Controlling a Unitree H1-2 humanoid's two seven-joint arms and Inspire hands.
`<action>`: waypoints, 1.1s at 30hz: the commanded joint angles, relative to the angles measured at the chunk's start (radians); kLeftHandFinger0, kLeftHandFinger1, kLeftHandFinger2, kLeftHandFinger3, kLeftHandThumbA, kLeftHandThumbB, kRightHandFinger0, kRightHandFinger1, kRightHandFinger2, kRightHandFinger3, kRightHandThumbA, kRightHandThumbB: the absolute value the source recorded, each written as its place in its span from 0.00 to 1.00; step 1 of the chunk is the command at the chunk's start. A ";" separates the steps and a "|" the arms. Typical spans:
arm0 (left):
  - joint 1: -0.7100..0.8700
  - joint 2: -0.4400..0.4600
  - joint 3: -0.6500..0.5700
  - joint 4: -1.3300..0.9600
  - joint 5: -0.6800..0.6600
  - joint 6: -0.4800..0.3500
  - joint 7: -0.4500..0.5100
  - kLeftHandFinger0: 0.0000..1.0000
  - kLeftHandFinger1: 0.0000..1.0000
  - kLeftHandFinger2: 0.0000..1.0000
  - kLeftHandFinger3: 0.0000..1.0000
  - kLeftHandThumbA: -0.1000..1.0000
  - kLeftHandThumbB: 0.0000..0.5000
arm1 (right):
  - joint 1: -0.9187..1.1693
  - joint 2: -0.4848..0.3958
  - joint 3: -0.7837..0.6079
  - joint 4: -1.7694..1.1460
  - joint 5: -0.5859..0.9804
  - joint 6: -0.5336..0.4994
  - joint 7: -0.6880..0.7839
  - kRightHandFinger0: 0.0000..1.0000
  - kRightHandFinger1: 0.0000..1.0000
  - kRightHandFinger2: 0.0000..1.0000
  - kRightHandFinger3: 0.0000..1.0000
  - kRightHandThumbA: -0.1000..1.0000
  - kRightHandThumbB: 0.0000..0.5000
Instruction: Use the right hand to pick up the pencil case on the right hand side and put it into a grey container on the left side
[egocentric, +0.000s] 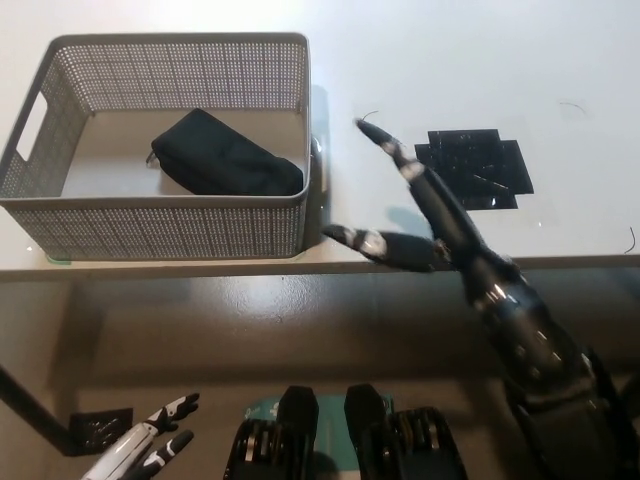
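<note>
One right hand (425, 225) — empty, splayed beside container (160, 225).

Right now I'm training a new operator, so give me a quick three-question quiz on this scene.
1. True or false: the pencil case lies inside the grey container.
2. The right hand is: A) open, holding nothing; B) shut on the case; C) out of view.
3. Fill in: the black tape patch lies to the container's ____ in the picture.

Key: 1 true; 2 A; 3 right. The left hand rests at the lower left.
</note>
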 joint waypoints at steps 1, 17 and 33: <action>0.034 0.018 0.025 -0.017 0.022 -0.018 0.040 1.00 1.00 1.00 1.00 1.00 0.83 | 0.192 -0.109 -0.160 -0.572 0.399 0.050 0.031 1.00 1.00 1.00 1.00 1.00 0.98; 0.029 0.003 0.055 0.007 -0.004 -0.013 0.054 1.00 1.00 1.00 1.00 1.00 0.77 | 0.486 -0.172 -0.183 -0.329 0.424 -0.120 0.087 1.00 1.00 1.00 1.00 1.00 0.91; 0.007 -0.007 0.086 0.020 0.000 -0.025 0.046 1.00 1.00 1.00 1.00 1.00 0.75 | 0.450 -0.115 -0.195 0.188 0.497 -0.185 0.182 1.00 1.00 1.00 1.00 1.00 0.74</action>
